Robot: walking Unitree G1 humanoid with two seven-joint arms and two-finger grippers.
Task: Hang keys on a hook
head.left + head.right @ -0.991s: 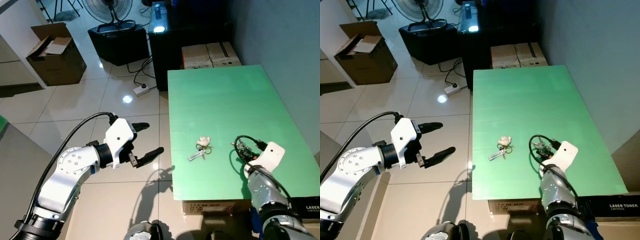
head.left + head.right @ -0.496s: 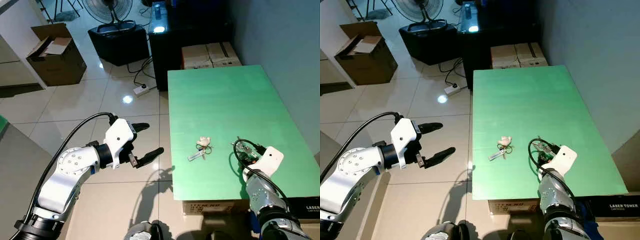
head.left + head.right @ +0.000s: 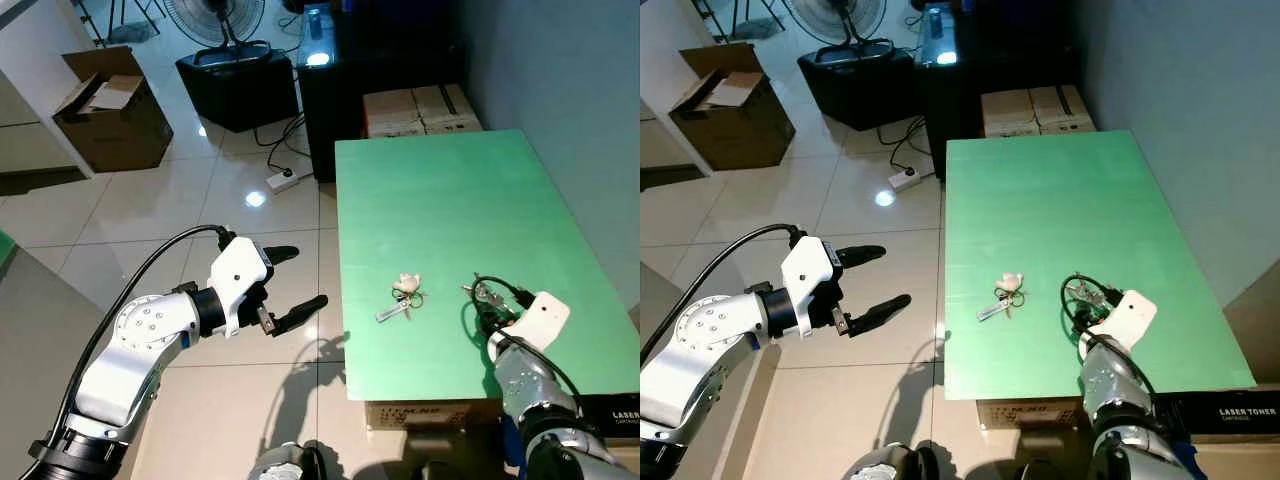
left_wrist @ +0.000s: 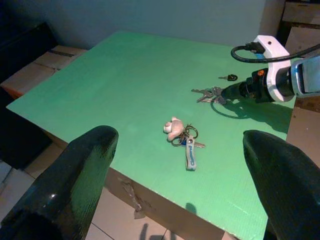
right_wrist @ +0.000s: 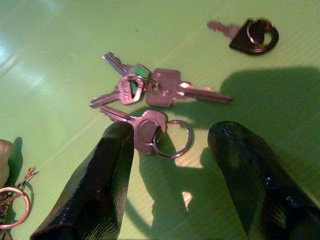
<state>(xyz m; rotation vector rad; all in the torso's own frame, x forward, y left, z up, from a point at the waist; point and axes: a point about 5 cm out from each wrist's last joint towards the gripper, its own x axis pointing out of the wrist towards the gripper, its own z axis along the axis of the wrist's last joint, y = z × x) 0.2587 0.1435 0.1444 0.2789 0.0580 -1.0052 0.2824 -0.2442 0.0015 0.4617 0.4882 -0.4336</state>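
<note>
A bunch of silver keys lies on the green table near its front right. My right gripper is open just above the table, one finger on each side of the bunch's ring. A single black-headed key lies just beyond the bunch. A second key ring with a cream plush charm and a white tag rests to the left of them. My left gripper is open and holds nothing, out over the floor left of the table.
The table's front edge is close to the right gripper. An open cardboard box stands on the tiled floor at far left. A fan on a black base, a power strip and cardboard boxes sit behind the table.
My right wrist has shifted slightly lower and toward the table's front edge, with the fingers still at the silver keys. The left arm has not moved.
</note>
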